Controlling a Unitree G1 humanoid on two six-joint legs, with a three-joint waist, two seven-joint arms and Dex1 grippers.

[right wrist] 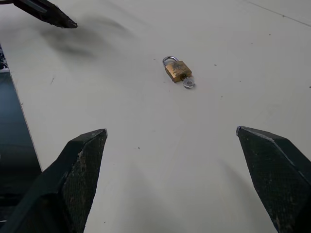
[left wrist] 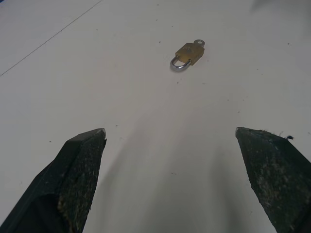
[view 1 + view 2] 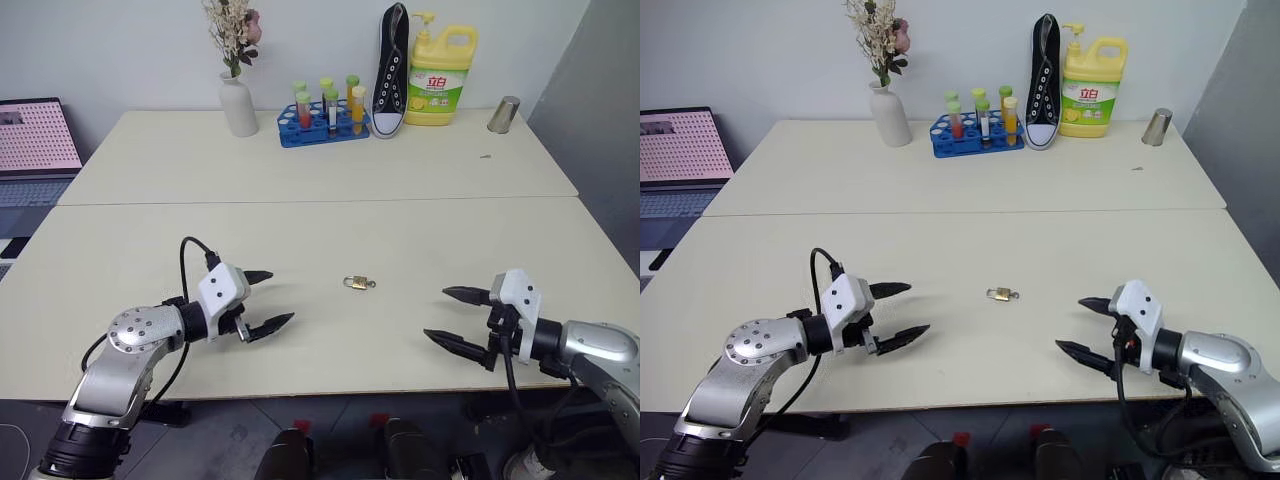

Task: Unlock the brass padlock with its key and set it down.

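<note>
Left eye view shows both sets of jaws spread wide and holding nothing: the left gripper (image 3: 270,299) hovers over the near left of the table with its two black fingers pointing right, and the right gripper (image 3: 456,317) hovers over the near right with its two fingers pointing left, so the tips face each other across a bare stretch of tabletop. Between them, about midway and a little farther back, lies one brass padlock (image 3: 356,282), flat on the surface and touched by neither gripper. One key (image 1: 188,81) sticks out of the bottom of its body, the round silver head resting on the table, and the silver shackle (image 1: 169,60) points away on the other end. Along the far edge stand one white vase (image 3: 238,103) of dried flowers, one blue rack (image 3: 320,128) with six coloured tubes, one black sneaker (image 3: 391,70) propped upright on its toe, one yellow detergent bottle (image 3: 440,76) and one small metal cup (image 3: 503,115) at the far right. The table (image 3: 300,230) is pale cream, made of two tops butted together along a seam, set against a plain white wall, with one laptop (image 3: 35,150) on the far left
</note>
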